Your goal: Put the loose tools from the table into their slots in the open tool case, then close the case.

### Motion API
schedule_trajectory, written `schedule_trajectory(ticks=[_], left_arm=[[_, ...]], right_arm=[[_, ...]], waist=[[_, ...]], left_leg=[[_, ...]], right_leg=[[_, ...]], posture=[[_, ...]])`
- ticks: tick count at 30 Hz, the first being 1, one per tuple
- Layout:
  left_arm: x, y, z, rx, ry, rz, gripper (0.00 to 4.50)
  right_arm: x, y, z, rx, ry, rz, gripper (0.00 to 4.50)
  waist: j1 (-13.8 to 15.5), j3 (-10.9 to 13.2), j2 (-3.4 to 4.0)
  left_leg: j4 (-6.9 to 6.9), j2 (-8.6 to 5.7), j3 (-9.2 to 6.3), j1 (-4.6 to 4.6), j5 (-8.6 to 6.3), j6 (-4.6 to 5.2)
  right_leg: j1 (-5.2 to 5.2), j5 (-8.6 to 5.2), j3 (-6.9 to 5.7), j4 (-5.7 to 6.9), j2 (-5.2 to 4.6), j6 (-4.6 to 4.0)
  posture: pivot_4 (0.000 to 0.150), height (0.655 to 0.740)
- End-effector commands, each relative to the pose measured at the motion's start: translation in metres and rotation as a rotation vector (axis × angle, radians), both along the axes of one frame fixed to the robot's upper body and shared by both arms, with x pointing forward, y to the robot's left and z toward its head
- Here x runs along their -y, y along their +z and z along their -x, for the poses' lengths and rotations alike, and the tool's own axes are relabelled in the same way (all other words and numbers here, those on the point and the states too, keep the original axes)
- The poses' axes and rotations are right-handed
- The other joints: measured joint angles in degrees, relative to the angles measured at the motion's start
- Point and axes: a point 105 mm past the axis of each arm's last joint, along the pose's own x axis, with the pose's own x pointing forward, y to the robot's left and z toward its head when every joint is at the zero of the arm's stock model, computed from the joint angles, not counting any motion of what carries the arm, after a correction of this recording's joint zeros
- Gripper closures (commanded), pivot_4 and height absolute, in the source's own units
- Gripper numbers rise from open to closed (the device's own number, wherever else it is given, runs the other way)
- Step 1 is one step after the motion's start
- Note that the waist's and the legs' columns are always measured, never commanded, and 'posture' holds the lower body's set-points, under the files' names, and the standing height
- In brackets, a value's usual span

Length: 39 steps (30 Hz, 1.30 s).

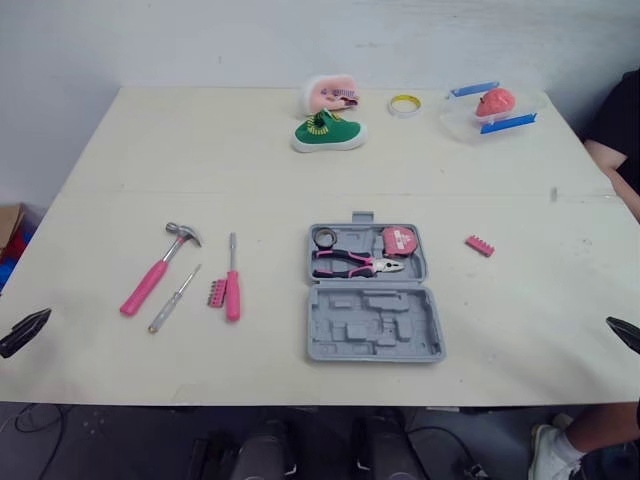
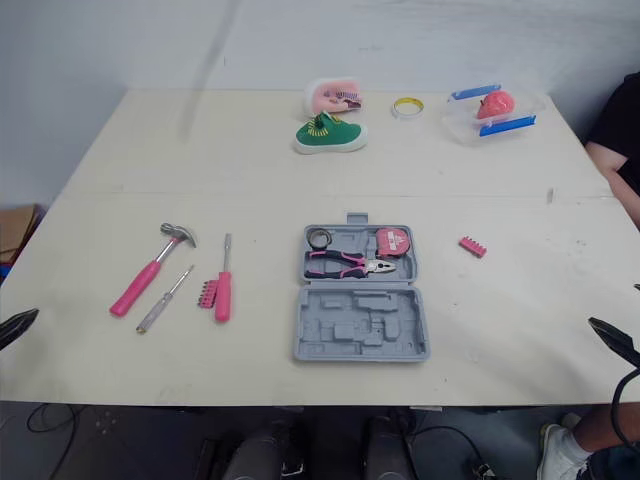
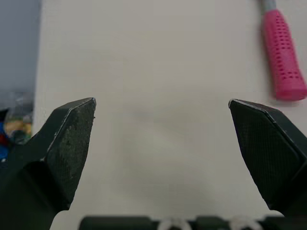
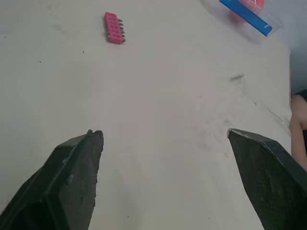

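Note:
The open grey tool case point(image 1: 372, 322) lies mid-table, with pink pliers point(image 1: 358, 265), a pink tape measure point(image 1: 399, 240) and a small ring in its far half. Left of it lie a pink-handled hammer point(image 1: 156, 271), a slim clear-handled screwdriver point(image 1: 174, 299), a pink screwdriver point(image 1: 232, 282) and a pink bit holder point(image 1: 216, 293). A second pink bit holder point(image 1: 479, 245) lies right of the case. My left gripper point(image 3: 162, 158) is open at the table's near left edge, the hammer handle point(image 3: 284, 62) ahead. My right gripper point(image 4: 165, 177) is open at the near right edge.
At the table's far side stand a green shoe point(image 1: 328, 132), a pink object point(image 1: 330, 95), a yellow tape roll point(image 1: 404, 105) and a clear box with blue clips point(image 1: 492, 110). A person's arm point(image 1: 612, 150) is at the right edge.

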Motion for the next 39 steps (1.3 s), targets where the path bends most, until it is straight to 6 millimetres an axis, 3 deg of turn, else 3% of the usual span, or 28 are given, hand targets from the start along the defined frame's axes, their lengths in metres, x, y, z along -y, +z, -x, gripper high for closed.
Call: schedule_trajectory(ticks=[1, 7, 10, 13, 15, 22, 26, 30, 37, 39], left_arm=[[0.001, 0.01, 0.002, 0.028, -0.012, -0.043, 0.0], [0.032, 0.014, -0.003, 0.012, -0.112, -0.025, 0.0], [0.072, 0.022, -0.007, 0.021, -0.214, 0.02, 0.0], [0.105, 0.028, -0.01, -0.002, -0.271, 0.047, 0.0], [0.122, 0.028, -0.009, -0.031, -0.303, 0.079, 0.0], [0.157, 0.007, -0.026, -0.145, -0.243, 0.068, 0.0], [0.173, -0.007, -0.03, -0.221, -0.274, 0.077, 0.0], [0.174, -0.016, -0.039, -0.228, -0.229, 0.082, 0.0], [0.169, -0.036, -0.06, -0.262, -0.161, 0.085, 0.0], [0.176, -0.045, -0.065, -0.295, -0.196, 0.096, 0.0]], right_arm=[[-0.003, 0.005, -0.007, 0.008, 0.019, 0.014, 0.12], [-0.037, 0.019, -0.034, 0.103, 0.089, -0.102, 0.12], [-0.085, 0.022, -0.043, 0.113, 0.251, -0.208, 0.12], [-0.136, 0.044, -0.045, 0.215, 0.451, -0.434, 0.12], [-0.148, 0.05, -0.045, 0.226, 0.491, -0.523, 0.12], [-0.216, 0.037, -0.037, 0.234, 0.761, -0.41, 0.12], [-0.231, 0.039, -0.033, 0.279, 0.838, -0.401, 0.12], [-0.241, 0.037, -0.03, 0.276, 0.87, -0.402, 0.12], [-0.241, 0.028, -0.024, 0.204, 0.886, -0.369, 0.12], [-0.239, 0.027, -0.023, 0.195, 0.878, -0.358, 0.12]], waist=[[-0.1, 0.0, 0.0], [-0.3, 0.0, 0.06], [-0.3, 0.0, 0.08], [-0.2, 0.1, 0.08], [-0.1, 0.1, 0.1], [0.5, 0.1, 0.13], [0.7, 0.1, 0.13], [1.1, 0.1, 0.13], [1.5, 0.1, 0.12], [1.6, 0.1, 0.11]], left_leg=[[0.01, -0.01, 0.0, 0.01, 0.0, 0.0], [-0.08, 0.03, 0.0, 0.01, 0.0, -0.07], [-0.2, 0.03, 0.0, -0.01, 0.02, -0.1], [-0.19, 0.04, 0.0, -0.03, 0.04, -0.12], [-0.14, 0.05, 0.0, -0.02, 0.07, -0.08], [-0.03, -0.01, 0.0, -0.02, 0.08, -0.07], [0.06, -0.01, 0.01, -0.03, 0.09, -0.07], [0.06, 0.0, 0.01, -0.03, 0.09, -0.07], [0.09, 0.0, 0.01, -0.03, 0.1, -0.08], [0.1, 0.0, 0.0, -0.04, 0.1, -0.07]], right_leg=[[0.0, 0.01, 0.02, 0.01, -0.01, 0.02], [-0.06, 0.0, 0.09, 0.01, 0.01, -0.01], [-0.08, -0.01, 0.13, -0.02, 0.01, -0.03], [-0.08, -0.01, 0.1, 0.0, 0.04, -0.03], [-0.05, -0.01, 0.12, 0.05, 0.06, -0.03], [0.0, 0.0, 0.1, 0.1, 0.09, 0.0], [-0.01, 0.0, 0.1, 0.18, 0.11, 0.0], [-0.02, 0.0, 0.09, 0.17, 0.14, 0.0], [-0.01, 0.01, 0.09, 0.19, 0.14, 0.0], [-0.02, 0.01, 0.06, 0.19, 0.14, 0.0]], posture=[[0.15, 0.74], [0.15, 0.74], [0.15, 0.74], [0.15, 0.74], [0.15, 0.74], [0.15, 0.74], [0.15, 0.74], [0.15, 0.74], [0.15, 0.74], [0.15, 0.74]])
